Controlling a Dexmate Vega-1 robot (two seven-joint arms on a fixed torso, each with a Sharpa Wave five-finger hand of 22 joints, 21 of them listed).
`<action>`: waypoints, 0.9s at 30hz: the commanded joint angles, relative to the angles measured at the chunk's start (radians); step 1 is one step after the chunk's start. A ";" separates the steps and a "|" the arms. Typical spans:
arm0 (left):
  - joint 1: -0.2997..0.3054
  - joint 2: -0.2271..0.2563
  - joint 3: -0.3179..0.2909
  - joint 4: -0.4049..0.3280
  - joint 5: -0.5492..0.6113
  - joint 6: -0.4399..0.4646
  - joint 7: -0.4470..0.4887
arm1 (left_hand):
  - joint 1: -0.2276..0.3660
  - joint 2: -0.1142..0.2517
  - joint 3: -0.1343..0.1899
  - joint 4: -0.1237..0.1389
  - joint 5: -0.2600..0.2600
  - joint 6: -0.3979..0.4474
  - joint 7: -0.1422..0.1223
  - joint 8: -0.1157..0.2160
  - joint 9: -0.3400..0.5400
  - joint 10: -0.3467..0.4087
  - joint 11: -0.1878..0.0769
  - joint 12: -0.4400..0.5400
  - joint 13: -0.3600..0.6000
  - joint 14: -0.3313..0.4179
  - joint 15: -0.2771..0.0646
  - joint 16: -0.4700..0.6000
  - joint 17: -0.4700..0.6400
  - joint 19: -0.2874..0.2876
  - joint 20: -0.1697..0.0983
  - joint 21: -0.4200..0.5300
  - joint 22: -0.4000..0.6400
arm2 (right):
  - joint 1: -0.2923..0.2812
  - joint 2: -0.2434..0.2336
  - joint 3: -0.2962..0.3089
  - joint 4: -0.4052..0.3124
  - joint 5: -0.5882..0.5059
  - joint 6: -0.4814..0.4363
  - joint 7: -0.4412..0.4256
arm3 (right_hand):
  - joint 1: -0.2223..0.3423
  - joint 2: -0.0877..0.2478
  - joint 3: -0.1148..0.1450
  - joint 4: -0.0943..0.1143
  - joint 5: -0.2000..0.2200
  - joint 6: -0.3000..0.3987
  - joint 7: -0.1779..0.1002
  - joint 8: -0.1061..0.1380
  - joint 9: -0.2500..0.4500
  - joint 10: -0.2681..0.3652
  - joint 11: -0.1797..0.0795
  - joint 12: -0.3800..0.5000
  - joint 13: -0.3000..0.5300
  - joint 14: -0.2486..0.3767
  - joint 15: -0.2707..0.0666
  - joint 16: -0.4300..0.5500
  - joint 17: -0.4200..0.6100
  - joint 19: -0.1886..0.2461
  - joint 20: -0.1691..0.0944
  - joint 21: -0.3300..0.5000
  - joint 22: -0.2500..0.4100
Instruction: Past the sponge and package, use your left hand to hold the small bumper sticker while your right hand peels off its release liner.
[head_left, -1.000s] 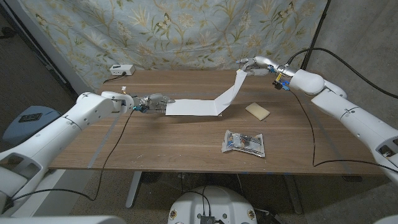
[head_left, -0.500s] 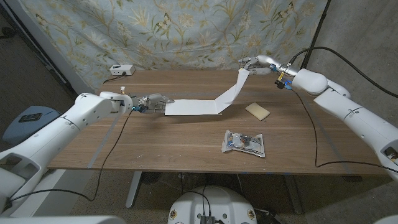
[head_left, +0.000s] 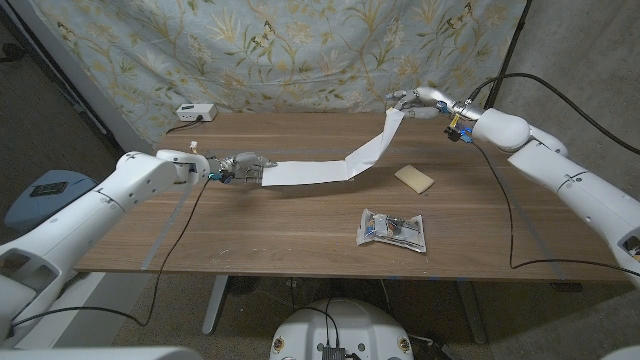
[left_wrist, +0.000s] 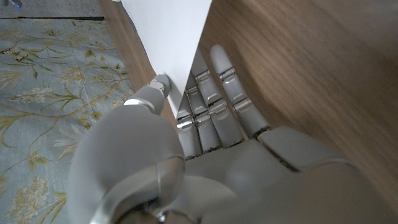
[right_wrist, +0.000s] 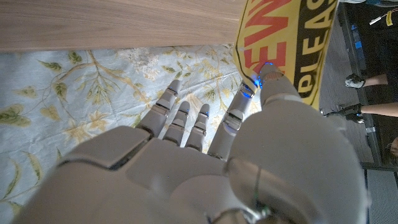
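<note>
A long white strip, the bumper sticker (head_left: 310, 172), is held up over the wooden table (head_left: 280, 230), and its right part rises higher. My left hand (head_left: 243, 165) pinches its left end; thumb and fingers clamp the white strip (left_wrist: 171, 37), with my left hand (left_wrist: 211, 149) low over the wood. My right hand (head_left: 408, 102) holds the raised end up past the table's far edge. That end shows a yellow face with red and black letters (right_wrist: 292, 37) pinched by my right hand (right_wrist: 249, 155). I cannot tell a liner apart from the sticker.
A beige sponge (head_left: 414, 178) lies right of the strip. A clear crinkled package (head_left: 393, 230) sits nearer the front edge. A small white box (head_left: 195, 113) stands at the far left corner. A floral curtain (head_left: 300, 50) hangs behind. A person's leg (right_wrist: 373, 81) shows at an edge.
My right hand has drawn the raised end a little further right and up. The left hand has shifted slightly left, so the strip hangs straighter with a softer bend.
</note>
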 joint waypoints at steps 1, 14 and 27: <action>0.017 0.004 -0.012 -0.005 -0.011 -0.011 0.002 | -0.001 0.009 0.004 0.001 0.005 0.008 0.002 0.006 0.003 0.028 -0.019 -0.005 0.003 0.011 -0.001 -0.005 0.001 -0.005 0.002 0.010 -0.001 | -0.014 -0.026 0.013 -0.026 -0.007 -0.019 -0.005 | 0.010 0.002 0.000 0.002 0.004 0.008 -0.006 0.007 0.002 0.009 0.000 0.002 0.002 0.008 -0.002 0.004 0.002 0.007 0.003 0.001 0.001; 0.054 0.027 -0.031 -0.050 -0.026 -0.015 0.022 | -0.001 0.011 0.004 0.001 0.005 0.005 -0.001 0.007 0.005 0.027 -0.017 -0.007 0.006 0.007 -0.001 -0.008 0.005 -0.013 0.004 0.015 -0.002 | -0.048 -0.062 0.037 -0.066 -0.001 -0.028 -0.013 | 0.010 0.002 -0.002 0.003 0.005 0.009 -0.008 0.008 0.002 0.010 -0.001 0.001 0.002 0.009 -0.002 0.004 0.003 0.007 0.003 0.001 0.001; 0.088 0.056 -0.046 -0.085 -0.043 -0.015 0.033 | 0.001 0.012 0.003 0.000 0.003 0.005 0.001 0.007 0.005 0.028 -0.018 -0.010 0.006 0.004 -0.001 -0.010 0.010 -0.018 0.004 0.022 -0.002 | -0.084 -0.089 0.057 -0.113 0.000 -0.049 -0.024 | 0.009 0.004 -0.005 0.004 0.005 0.007 -0.009 0.007 0.003 0.010 -0.002 0.001 0.003 0.011 -0.002 0.005 0.003 0.007 0.002 0.001 0.001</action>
